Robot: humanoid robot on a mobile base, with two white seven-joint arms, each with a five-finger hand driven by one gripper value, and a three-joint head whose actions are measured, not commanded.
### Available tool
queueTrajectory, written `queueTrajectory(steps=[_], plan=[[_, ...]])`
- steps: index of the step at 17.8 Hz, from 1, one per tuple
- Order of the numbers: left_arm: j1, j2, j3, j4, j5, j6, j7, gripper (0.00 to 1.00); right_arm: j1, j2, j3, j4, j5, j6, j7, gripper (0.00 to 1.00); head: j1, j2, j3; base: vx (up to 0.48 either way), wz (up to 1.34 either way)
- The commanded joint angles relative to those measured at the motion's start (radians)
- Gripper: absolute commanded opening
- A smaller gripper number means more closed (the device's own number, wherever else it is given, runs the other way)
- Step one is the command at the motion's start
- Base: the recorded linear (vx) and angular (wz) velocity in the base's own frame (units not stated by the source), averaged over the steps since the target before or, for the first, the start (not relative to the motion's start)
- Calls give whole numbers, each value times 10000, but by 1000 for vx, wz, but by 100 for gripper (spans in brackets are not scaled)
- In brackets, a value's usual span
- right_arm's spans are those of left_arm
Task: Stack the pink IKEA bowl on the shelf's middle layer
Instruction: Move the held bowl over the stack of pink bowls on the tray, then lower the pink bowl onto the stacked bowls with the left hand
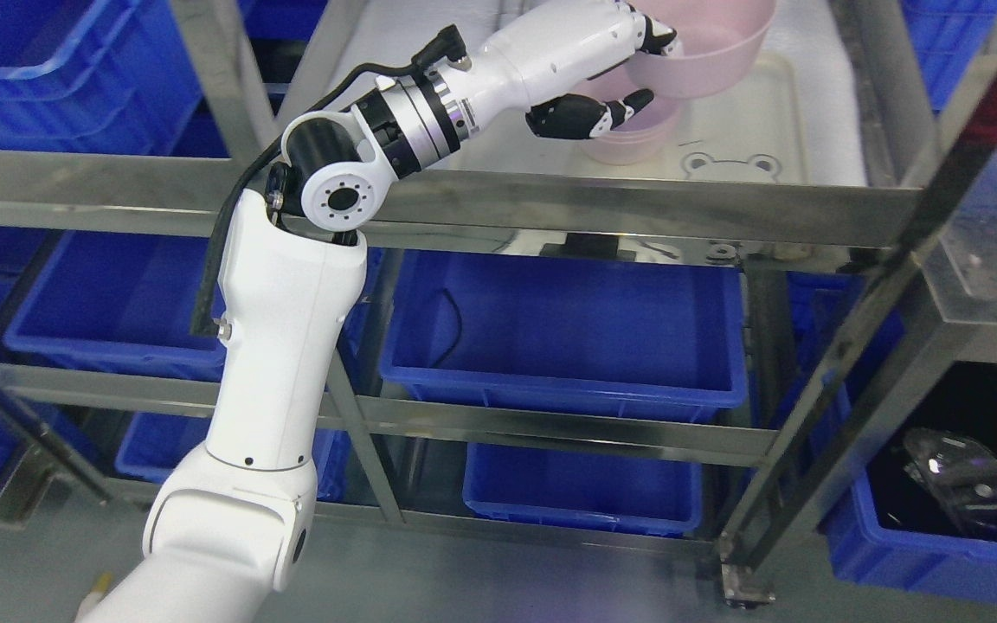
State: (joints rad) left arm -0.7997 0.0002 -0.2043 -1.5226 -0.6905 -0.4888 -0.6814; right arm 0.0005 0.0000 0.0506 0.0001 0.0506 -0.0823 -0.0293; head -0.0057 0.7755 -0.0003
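The pink bowl [710,48] is at the top of the picture, held above the shelf [637,208] and tilted a little. The left hand [611,73] grips it at the near rim: the upper fingers [659,39] reach over the rim into the bowl, and the thumb [620,111] lies below it, on the outside. Just under this bowl there is a second bowl [628,138], also pink, which stands on a pale tray [767,130]. The held bowl overlaps it from above; I cannot tell if the two touch. The thumb is close to the rim of the lower bowl.

The tray lies on the steel shelf and has a small bear outline [730,166] near its front edge. The front rail of the shelf runs across the picture, and the left arm [282,346] goes up in front of it, with the wrist bent over the rail toward the bowls. A black cable [230,225] follows the arm.

Steel posts [897,285] stand at both sides of the tray, and the right one crosses the picture at an angle. Below the rail, blue bins [568,337] sit on the lower levels, and more blue bins are at the left and the right. In the lower right bin something dark and shiny [974,484] lies, but I cannot tell what it is.
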Motion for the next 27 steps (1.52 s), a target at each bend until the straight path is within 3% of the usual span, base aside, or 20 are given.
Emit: queueTrajectory(steps=[1, 5, 11, 23, 27], plan=[[-778, 808, 692, 423, -1193, 255, -471, 8, 210, -175, 0, -175, 0, -6, 32, 100, 0, 0, 0, 49, -867], [-610, 1913, 1182, 225, -1210, 194, -595, 8, 210, -175, 0, -175, 0, -6, 32, 100, 0, -1, 0, 55, -422], [908, 1853, 1260, -267, -1194, -373, -596, 8, 210, -175, 0, -175, 0, -6, 32, 100, 0, 0, 0, 23, -133], [327, 1609, 817, 914, -1501, -343, -565, 8, 210, -175, 0, -175, 0, -6, 32, 100, 0, -1, 0, -1, 37], [312, 1011, 510, 929, -1501, -374, -565, 8, 210, -175, 0, -175, 0, -6, 32, 100, 0, 0, 0, 8, 30]])
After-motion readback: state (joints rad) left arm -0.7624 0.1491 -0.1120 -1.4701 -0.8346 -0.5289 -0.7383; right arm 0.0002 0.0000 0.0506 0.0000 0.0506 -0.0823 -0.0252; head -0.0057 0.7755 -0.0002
